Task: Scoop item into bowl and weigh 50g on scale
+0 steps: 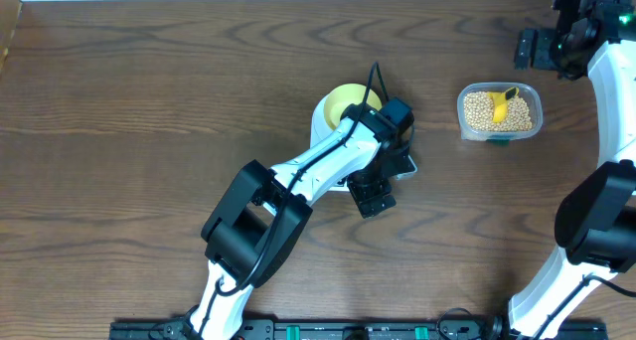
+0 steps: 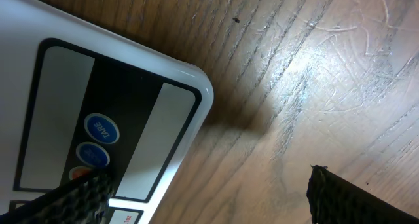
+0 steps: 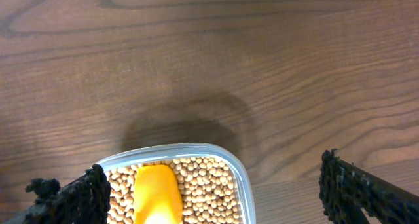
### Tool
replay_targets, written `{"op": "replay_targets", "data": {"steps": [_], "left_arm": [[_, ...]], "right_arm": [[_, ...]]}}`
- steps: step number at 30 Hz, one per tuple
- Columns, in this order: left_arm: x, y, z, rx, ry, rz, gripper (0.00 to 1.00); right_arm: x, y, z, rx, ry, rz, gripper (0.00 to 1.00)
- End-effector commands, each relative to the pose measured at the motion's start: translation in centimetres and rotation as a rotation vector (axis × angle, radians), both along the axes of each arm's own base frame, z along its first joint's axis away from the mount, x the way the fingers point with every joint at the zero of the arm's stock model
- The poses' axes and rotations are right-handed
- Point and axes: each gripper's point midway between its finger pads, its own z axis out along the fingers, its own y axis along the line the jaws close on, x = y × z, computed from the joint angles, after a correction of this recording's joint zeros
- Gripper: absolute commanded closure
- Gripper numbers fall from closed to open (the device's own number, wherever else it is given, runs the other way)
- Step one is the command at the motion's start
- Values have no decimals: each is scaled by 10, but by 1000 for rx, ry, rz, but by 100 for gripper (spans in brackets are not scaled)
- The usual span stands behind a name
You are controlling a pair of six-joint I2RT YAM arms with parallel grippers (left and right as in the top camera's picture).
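scale (image 2: pixel 124 99): white, on the wooden table (image 1: pixel 149 101). Its button end lies right under the left wrist camera, and one rounded corner meets bare wood.
TARE button (image 2: pixel 101 128): blue and round, on the scale's dark panel, with a second blue button just beside it.
left gripper (image 2: pixel 206 198): hangs low over the scale's button end. Its fingers are spread wide and empty: one finger (image 2: pixel 72 198) is above the panel, the other is off the scale's corner over the wood.
bowl (image 1: pixel 343 99): pale yellow, sitting on the scale at the end away from the buttons, partly hidden by the left arm.
container (image 1: pixel 499 131): clear plastic, well apart from the scale, off to its right side in the overhead view.
beans (image 3: pixel 209 185): tan, filling that container. None can be seen on the scale.
scoop (image 1: pixel 504 103): bright yellow, lying in the beans.
right gripper (image 3: pixel 213 191): farthest from the scale, above the container's rim. Its fingers are spread fully apart and hold nothing.
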Motion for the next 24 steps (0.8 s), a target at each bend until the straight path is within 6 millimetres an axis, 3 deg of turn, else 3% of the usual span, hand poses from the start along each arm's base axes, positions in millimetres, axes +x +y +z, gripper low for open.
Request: {"op": "replay_targets", "data": {"steps": [1, 17, 24], "left_arm": [[-8, 14, -33, 68, 61, -10, 2], [7, 24, -44, 117, 11, -2, 2], [19, 15, -28, 60, -47, 7, 2]], "right_arm": [[1, 1, -2, -1, 5, -1, 1], [1, 1, -2, -1, 5, -1, 1], [1, 1, -2, -1, 5, 0, 1]]}}
